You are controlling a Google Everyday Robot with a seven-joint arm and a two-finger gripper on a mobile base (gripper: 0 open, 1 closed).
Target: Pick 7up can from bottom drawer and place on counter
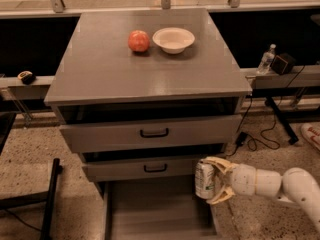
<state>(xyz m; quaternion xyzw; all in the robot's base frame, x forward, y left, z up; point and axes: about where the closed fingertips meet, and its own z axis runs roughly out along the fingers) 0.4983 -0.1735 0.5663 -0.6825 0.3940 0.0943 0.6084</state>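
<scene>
The 7up can (pixel 204 179), silver and green, is held upright in my gripper (pixel 214 180), whose pale fingers close around it from the right. It hangs above the right side of the open bottom drawer (pixel 150 214), a plain grey tray, in front of the middle drawer's right end. The counter (pixel 150 69) is the wide grey top of the cabinet, well above the can. My white arm (pixel 280 181) reaches in from the lower right.
A red-orange apple (pixel 139 40) and a white bowl (pixel 173 39) sit at the back of the counter. Two upper drawers with black handles (pixel 154 132) stand slightly open. A bottle (pixel 266 59) and cables lie to the right, a black stand (pixel 50 194) to the left.
</scene>
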